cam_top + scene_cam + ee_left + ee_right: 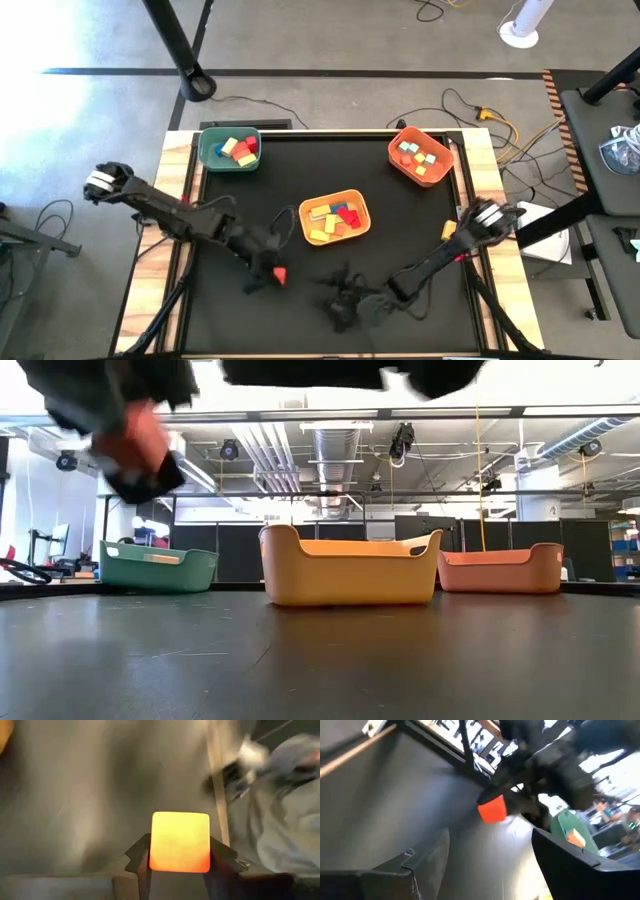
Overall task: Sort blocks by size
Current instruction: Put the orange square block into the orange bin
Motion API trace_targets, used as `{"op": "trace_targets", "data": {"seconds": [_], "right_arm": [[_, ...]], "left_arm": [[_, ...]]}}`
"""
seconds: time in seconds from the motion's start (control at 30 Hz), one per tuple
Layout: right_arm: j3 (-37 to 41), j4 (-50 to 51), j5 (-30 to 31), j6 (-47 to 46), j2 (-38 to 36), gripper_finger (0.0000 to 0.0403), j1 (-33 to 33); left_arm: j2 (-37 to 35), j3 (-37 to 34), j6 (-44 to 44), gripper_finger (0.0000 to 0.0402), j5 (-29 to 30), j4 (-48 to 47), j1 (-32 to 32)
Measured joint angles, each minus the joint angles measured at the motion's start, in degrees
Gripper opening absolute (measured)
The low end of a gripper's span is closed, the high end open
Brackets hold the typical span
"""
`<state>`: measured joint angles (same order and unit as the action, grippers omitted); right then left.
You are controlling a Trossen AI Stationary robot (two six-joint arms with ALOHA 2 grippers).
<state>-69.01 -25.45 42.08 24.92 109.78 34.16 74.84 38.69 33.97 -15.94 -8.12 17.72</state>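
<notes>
Holding a small red-orange block (281,273) pinched between its two fingers, the left end effector (272,272) hangs above the dark table (240,210), near the front, just short of the yellow bin (362,204). The left wrist view shows the block square-faced, seated flat between both pads. Judged rigid, light and smooth-sided: a squeeze on opposite flat faces suits it, moderate force, since slick faces could let it twist. Other blocks lie sorted in the green bin (207,148), the yellow bin and the orange bin (398,136). Right end effector (345,300) sits released, fingers spread and empty, low at the front.
</notes>
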Motion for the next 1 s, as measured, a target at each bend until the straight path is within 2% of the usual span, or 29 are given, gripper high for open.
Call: {"op": "trace_targets", "data": {"seconds": [0.17,0.27,0.47,0.67,0.87,1.0], "right_arm": [[-10.46,2.12,-0.07,8.91,6.84,0.0274,0.08],[-15.8,6.1,-0.07,11.19,9.19,0.0274,0.1],[-22.28,14.54,-0.82,11.83,10.62,0.0274,-0.55],[-23.15,22.37,-8.68,5.96,11.21,0.0274,-1.78],[-23.15,25.36,-7.95,6.82,11.21,0.0274,-1.31],[-23.17,25.15,-5.63,7.25,11.09,0.0267,-1.19]], "left_arm": [[1.2,-3.81,-1.65,0.0113,8.75,22.03,7.11],[3.89,-4.43,-2.88,0.0113,11.88,27.9,9.66],[11.13,-1.93,-3.58,0.0113,14.18,28.8,11.43],[16.03,2.84,-7.31,0.0113,13.76,28.7,12.31],[15.32,3.61,-8.4,0.0113,12.35,29.06,12.64],[15.54,3.5,-8.39,0.0113,12.45,32.48,12.61]]}}
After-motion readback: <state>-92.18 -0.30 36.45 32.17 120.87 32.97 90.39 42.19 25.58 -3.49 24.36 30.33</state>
